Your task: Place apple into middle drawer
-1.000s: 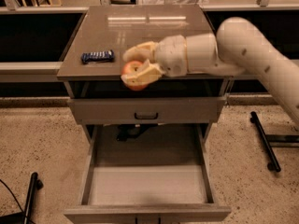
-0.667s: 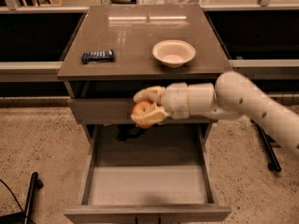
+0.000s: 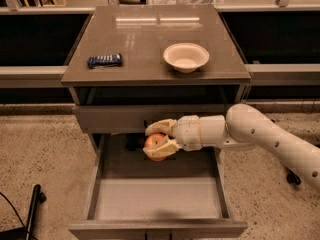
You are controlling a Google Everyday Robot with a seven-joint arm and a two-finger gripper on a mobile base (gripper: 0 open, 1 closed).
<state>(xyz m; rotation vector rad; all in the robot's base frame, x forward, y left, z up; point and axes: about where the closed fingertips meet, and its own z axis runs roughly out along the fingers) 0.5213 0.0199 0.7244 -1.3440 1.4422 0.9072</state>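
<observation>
The red-orange apple (image 3: 155, 145) is held between the two cream fingers of my gripper (image 3: 159, 140). The gripper reaches in from the right on a white arm and holds the apple over the back part of the open middle drawer (image 3: 155, 199), just below the upper drawer front (image 3: 115, 119). The drawer is pulled out toward the camera, and its flat grey floor shows in front of the apple.
On the cabinet top (image 3: 145, 39) stand a cream bowl (image 3: 186, 57) at the right and a blue snack bar (image 3: 104, 60) at the left. A dark rod (image 3: 31, 209) lies on the speckled floor at lower left.
The arm has carried the apple down from above the cabinet top, past the upper drawer front, to just over the back of the open drawer. The bowl is uncovered now.
</observation>
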